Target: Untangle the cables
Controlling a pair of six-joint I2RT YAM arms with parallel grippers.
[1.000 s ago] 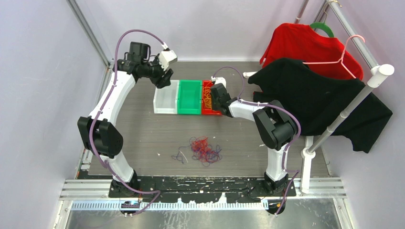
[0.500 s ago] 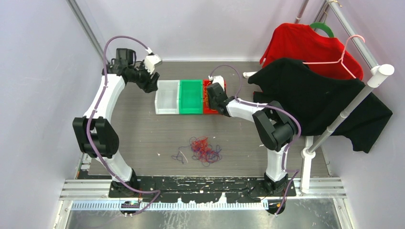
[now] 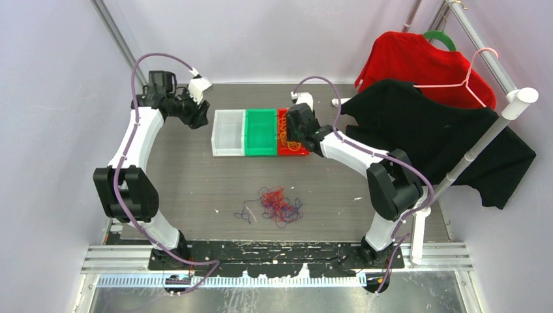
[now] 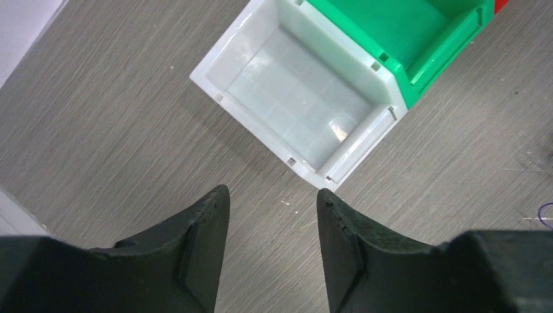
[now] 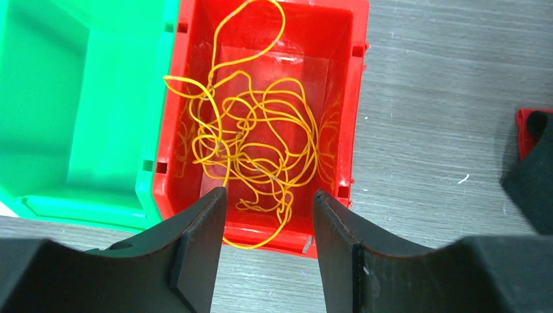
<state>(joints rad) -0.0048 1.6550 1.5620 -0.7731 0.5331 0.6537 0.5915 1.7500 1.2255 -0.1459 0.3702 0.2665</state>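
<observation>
A tangled clump of red and dark purple-blue cables lies on the table in front of the bins. An orange-yellow cable lies coiled in the red bin, one loop hanging over its near wall; it also shows in the top view. My right gripper is open and empty, held above the near edge of the red bin. My left gripper is open and empty, above bare table left of the white bin.
A green bin sits between the white bin and the red one. A clothes rack with red and black shirts stands at the right. The edge of the shirts hangs right of the red bin.
My left arm has swung left, away from above the white bin to the table beside it. My right arm has risen and drawn back slightly over the red bin.
</observation>
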